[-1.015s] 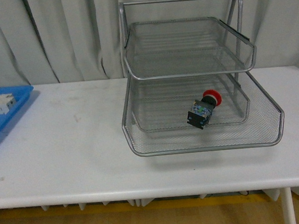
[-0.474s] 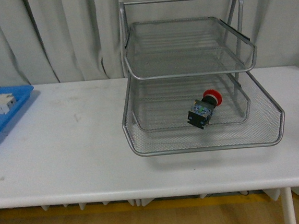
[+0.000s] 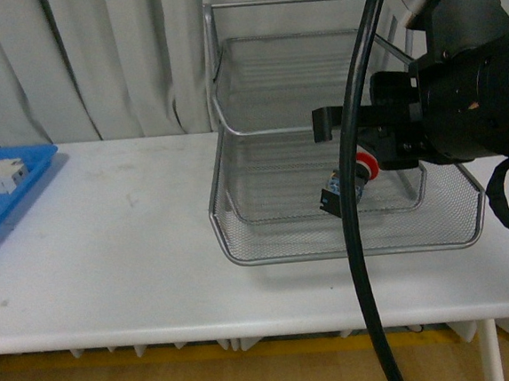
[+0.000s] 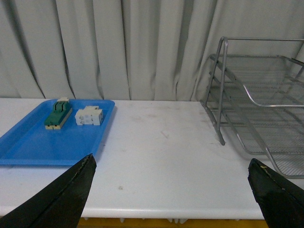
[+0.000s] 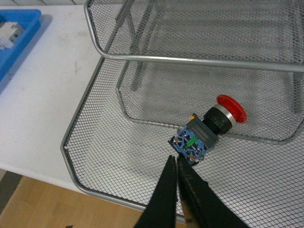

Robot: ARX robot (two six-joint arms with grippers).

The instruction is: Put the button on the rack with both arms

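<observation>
The button (image 5: 209, 130), red cap on a black body, lies on its side on the mesh of the rack's (image 5: 102, 53) lowest tier. In the front view the button (image 3: 331, 200) is partly hidden behind a thick black cable (image 3: 361, 261). My right gripper (image 5: 175, 159) is closing, its tips at the button's terminal end. The right arm (image 3: 470, 100) hangs in front of the rack (image 3: 349, 253). My left gripper (image 4: 171, 161) is open in front of the table's near edge, left of the rack (image 4: 221, 90), holding nothing.
A blue tray (image 4: 28, 142) at the table's left holds a white block (image 4: 89, 116) and a green-and-cream switch (image 4: 58, 114). Grey curtains hang behind. The white table (image 3: 109, 257) runs between tray (image 3: 11, 207) and rack, its front edge close.
The right arm and its cable have come into the front view from the right, now covering part of the rack. The button lies where it was.
</observation>
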